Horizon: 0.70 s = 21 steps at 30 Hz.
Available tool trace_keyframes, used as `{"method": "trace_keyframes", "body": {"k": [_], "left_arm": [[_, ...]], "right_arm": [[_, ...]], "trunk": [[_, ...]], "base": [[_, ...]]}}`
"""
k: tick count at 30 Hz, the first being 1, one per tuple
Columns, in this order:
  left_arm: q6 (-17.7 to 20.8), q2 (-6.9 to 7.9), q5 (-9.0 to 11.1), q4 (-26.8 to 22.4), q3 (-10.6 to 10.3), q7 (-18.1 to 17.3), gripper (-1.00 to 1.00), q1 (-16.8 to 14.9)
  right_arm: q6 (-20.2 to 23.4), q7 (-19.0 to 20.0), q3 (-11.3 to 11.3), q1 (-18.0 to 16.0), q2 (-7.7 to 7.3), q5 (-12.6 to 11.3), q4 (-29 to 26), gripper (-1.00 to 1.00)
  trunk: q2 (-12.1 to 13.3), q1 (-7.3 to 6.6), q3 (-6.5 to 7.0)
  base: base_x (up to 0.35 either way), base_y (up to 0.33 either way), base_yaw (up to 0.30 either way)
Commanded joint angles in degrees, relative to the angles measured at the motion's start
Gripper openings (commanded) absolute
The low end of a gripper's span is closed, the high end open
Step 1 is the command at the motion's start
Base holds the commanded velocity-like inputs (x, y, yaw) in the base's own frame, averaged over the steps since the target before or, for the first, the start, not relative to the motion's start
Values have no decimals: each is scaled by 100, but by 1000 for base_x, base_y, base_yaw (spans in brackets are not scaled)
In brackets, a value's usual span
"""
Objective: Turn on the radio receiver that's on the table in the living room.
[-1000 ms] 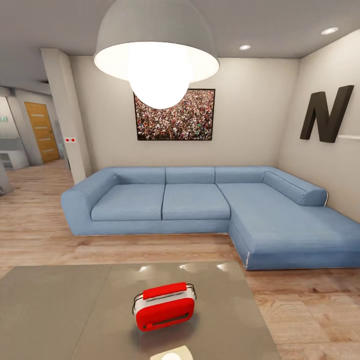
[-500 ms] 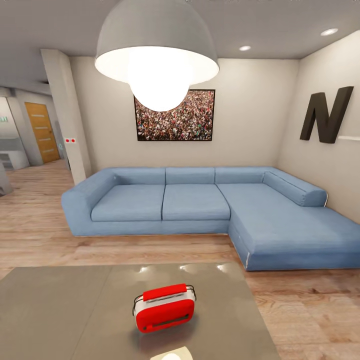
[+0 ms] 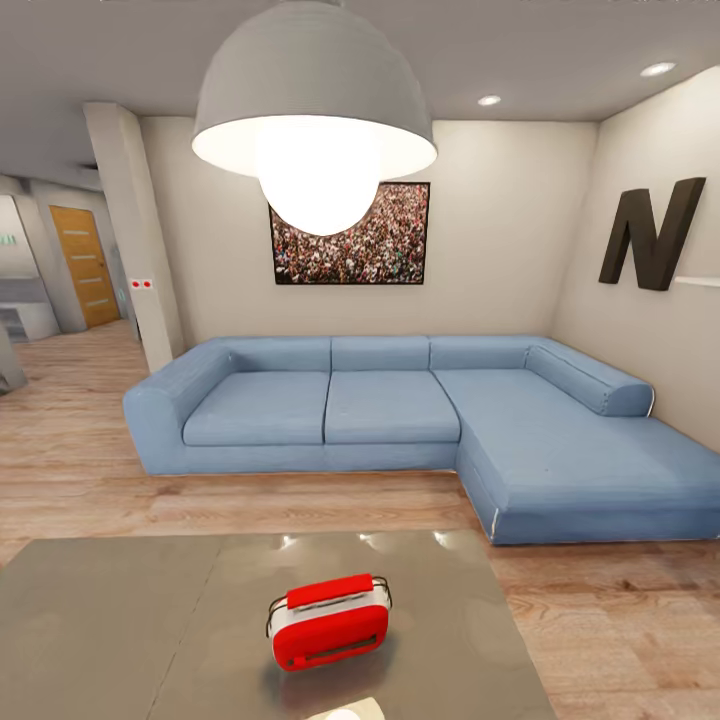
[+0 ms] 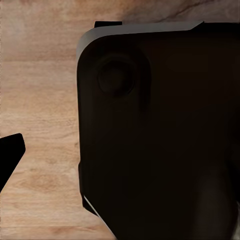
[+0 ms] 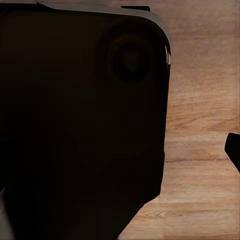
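The bright-red radio receiver [image 3: 328,620] stands upright on the glossy grey table [image 3: 120,620], a little right of the middle and toward its near part in the head view. A white band and a thin wire handle run along its top, and a dark slot crosses the face turned to me; the dial is hidden. Both wrist views look down at the light wood floor [image 4: 40,100] past a large dark body part [image 4: 160,130]. A black tip [image 4: 10,156] pokes in at the edge of the left wrist view and another black tip [image 5: 234,151] in the right wrist view.
Beyond the table a blue L-shaped sofa [image 3: 400,410] lines the back wall and the right side. A white dome lamp [image 3: 315,140] hangs over the table, in front of a crowd picture [image 3: 350,233]. A pillar [image 3: 135,230] and a wooden door [image 3: 85,265] stand at the left.
The whole head picture has shifted slightly downward, so the camera has moved. The radio stays in the same place on the table.
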Motion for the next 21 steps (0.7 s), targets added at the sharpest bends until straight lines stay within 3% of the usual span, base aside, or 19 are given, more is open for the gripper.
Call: {"method": "trace_keyframes", "body": {"k": [1,21], "left_arm": [[0,0,-2,0,-1,0,100,0],[0,-9,-8,0,3,53,100,0]], "right_arm": [[0,-2,-2,0,0,-3,0,100],[-26,-14,-3,0,-5,17,0,100]], "trunk": [[1,-1,1],[1,-1,-102]], "base": [[0,0,0],[0,0,0]]}}
